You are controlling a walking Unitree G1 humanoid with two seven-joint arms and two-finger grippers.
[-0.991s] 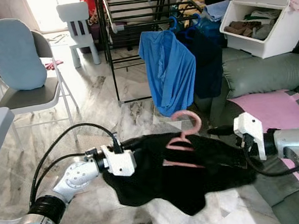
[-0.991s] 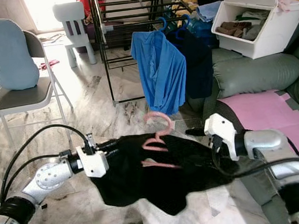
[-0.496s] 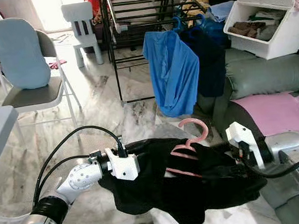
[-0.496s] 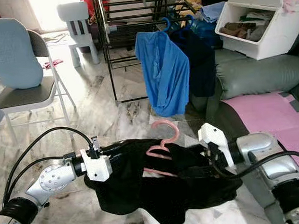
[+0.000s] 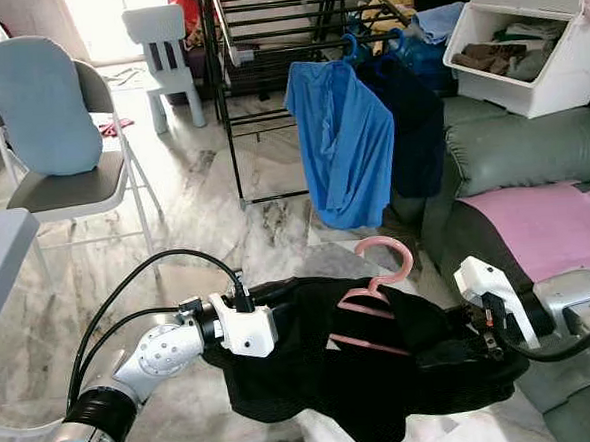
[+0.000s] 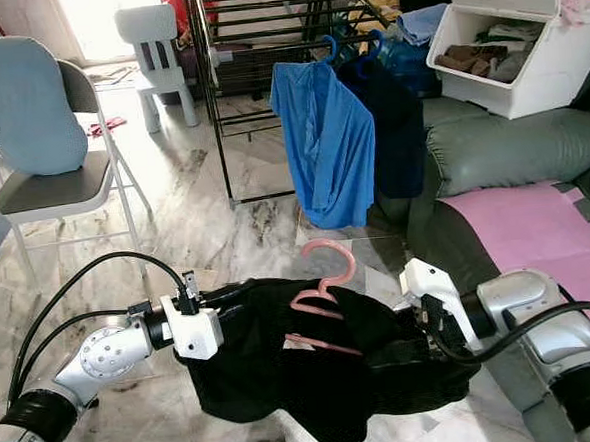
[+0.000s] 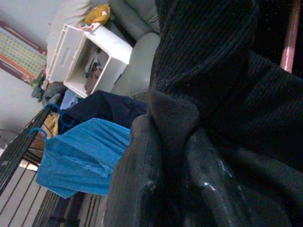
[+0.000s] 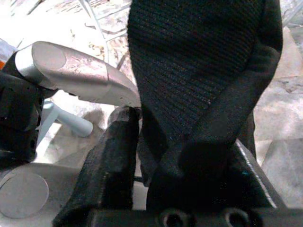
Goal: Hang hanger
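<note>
A black garment [image 5: 385,386] sags between my two grippers low over the marble floor, with a pink hanger [image 5: 405,254] threaded in it and the hook sticking up. My left gripper [image 5: 284,294] is shut on the garment's left edge; in the left wrist view its fingers [image 7: 142,179] pinch the black knit [image 7: 227,94] beside the pink hanger bar [image 7: 289,42]. My right gripper [image 5: 460,323] is shut on the right edge, and the right wrist view shows the cloth [image 8: 199,71] bunched between its fingers [image 8: 118,161].
A black drying rack [image 5: 264,43] stands ahead with a blue shirt [image 5: 346,148] and a dark garment [image 5: 414,124] on blue hangers. A grey sofa [image 5: 531,146] with a pink mat [image 5: 546,226] and a white bin [image 5: 530,46] lies on the right. A folding chair [image 5: 43,106] stands on the left.
My right gripper has dropped lower and back toward me with the cloth, so the garment sags more. The left gripper holds about the same place. The camera has shifted slightly.
</note>
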